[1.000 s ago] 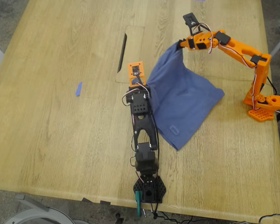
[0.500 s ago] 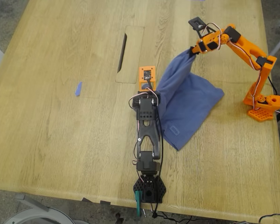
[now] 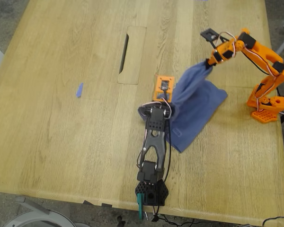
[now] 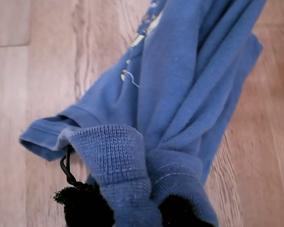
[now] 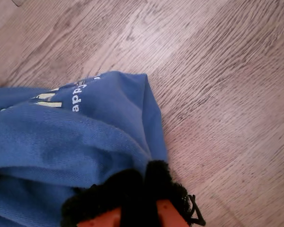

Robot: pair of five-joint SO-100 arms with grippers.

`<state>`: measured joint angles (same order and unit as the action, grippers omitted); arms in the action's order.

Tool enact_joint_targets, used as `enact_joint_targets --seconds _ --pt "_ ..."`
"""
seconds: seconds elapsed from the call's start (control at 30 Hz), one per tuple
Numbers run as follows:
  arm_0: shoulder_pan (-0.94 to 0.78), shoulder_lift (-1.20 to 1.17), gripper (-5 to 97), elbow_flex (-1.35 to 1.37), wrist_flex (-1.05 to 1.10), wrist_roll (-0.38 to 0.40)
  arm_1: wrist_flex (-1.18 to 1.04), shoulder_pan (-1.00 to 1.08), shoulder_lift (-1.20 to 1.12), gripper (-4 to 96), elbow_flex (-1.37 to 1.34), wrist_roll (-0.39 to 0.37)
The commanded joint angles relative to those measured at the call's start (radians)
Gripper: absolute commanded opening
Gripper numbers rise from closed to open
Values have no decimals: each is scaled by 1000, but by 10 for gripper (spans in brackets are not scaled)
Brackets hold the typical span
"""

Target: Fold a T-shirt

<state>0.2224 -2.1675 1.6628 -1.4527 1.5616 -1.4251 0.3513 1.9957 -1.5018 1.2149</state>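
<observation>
My first hand (image 4: 128, 208) has its fingertips buried in bunched T-shirt (image 4: 180, 94) cloth, cut by the frame edge. The print (image 4: 137, 42) beyond it is creased, unreadable. My second hand (image 5: 137, 189) and its tips are in plain view at the cloth's edge.

Here's one black arm (image 3: 154, 137), angular links all the way down to a perforated black base (image 3: 151, 193). It wears a square orange plate (image 3: 164, 85) near its tip, with thin pale wires (image 3: 154, 105) looping just behind. Over to the orange arm (image 3: 255, 47): bright orange shells, black joint blocks and a slotted orange base (image 3: 270, 106). Up close, my first claw (image 4: 132, 208) shows fuzzy black tips, and my second claw (image 5: 142, 189) has orange fingers capped in the same black fuzz.
</observation>
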Motion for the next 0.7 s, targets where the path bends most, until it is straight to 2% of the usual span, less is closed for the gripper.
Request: enact_joint_targets --seconds 0.0,0.17,0.43,0.67 --pt "51 -140 -1 26 -8 8 49 -11 101 -2 -87 -5" --pt "114 -206 -1 146 43 6 112 -15 189 -2 -229 0" --pt "213 -314 -1 321 95 5 86 -37 387 -2 -456 -5" --pt "284 -333 -1 425 210 5 140 -43 517 -2 -643 -6"
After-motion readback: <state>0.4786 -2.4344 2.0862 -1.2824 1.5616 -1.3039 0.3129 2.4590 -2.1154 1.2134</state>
